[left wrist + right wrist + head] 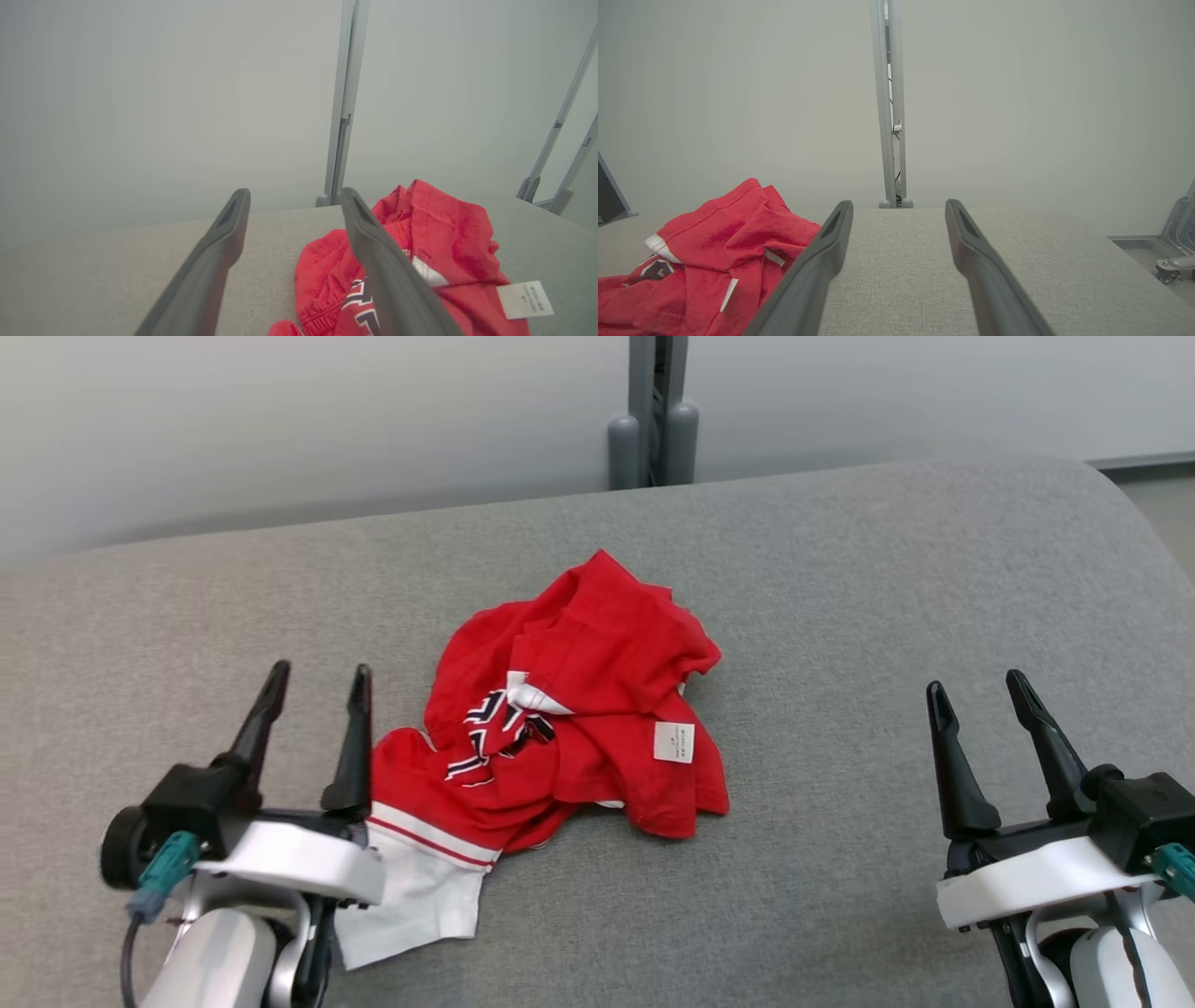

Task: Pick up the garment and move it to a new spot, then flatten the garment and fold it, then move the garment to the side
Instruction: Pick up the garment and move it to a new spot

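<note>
So the shirt (569, 709) was lying crumpled near the middle of the pad (840, 616), a red heap with a white panel (420, 887) trailing off toward 7 o'clock; nothing was flattened or folded yet, and I couldn't say if that was its new spot or the first one.

The left gripper (321, 667) sat at 8 o'clock, fingers spread wide with nothing between them; its inner finger was just beside the shirt's edge, and the wrist overlapped the white panel in the head view, though I honestly couldn't tell if it was touching the cloth. The right gripper (975, 681) was at 4 o'clock, also wide open and empty, well apart from the shirt over bare pad; my guess is both were parked low on either side, ready to pinch edges and spread it.

Around it: a grey post (653, 411) at 12 o'clock behind the pad; a white label (674, 742) face up at the heap's 4 o'clock side. The real obstacle looked like the shirt's own tangle; layers were bunched over the striped trim (485, 728), so clean edges would be hard to find.
</note>
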Robot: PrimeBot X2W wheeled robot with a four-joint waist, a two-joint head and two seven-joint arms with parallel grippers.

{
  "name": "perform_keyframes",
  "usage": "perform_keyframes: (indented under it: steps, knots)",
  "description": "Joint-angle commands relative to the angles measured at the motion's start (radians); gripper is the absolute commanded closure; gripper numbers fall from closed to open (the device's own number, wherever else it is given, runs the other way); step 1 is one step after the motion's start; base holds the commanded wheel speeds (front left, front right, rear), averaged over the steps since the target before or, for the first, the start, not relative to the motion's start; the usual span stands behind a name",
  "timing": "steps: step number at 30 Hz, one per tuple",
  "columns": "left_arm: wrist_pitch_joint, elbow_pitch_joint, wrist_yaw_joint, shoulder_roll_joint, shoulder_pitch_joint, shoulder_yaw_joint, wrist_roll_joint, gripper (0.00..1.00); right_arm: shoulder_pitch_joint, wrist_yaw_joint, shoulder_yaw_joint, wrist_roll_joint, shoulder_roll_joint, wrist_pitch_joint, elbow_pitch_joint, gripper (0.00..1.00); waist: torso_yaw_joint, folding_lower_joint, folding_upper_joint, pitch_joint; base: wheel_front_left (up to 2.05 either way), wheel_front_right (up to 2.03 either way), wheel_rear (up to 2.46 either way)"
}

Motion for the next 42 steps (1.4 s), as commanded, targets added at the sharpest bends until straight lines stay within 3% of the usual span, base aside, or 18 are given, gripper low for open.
perform_keyframes:
  steps: [1, 17, 42]
  knots:
    - [0.001, -0.013, 0.008, 0.019, 0.021, 0.016, -0.01, 0.0, 0.014, 0.0, -0.005, -0.01, -0.004, 0.008, -0.007, 0.0, 0.024, 0.0, 0.0, -0.02, 0.0, 0.0, 0.0]
    - [0.056, -0.13, 0.042, 0.093, 0.189, 0.027, -0.014, 0.0, 0.106, 0.0, -0.046, -0.023, -0.004, 0.056, -0.038, 0.0, 0.066, 0.0, 0.0, -0.099, 0.0, 0.0, 0.0]
    - [0.097, -0.145, 0.048, 0.108, 0.23, 0.008, -0.043, 0.0, 0.147, 0.0, -0.071, -0.01, -0.004, 0.089, -0.105, 0.0, 0.067, 0.0, 0.0, -0.102, 0.0, 0.0, 0.0]
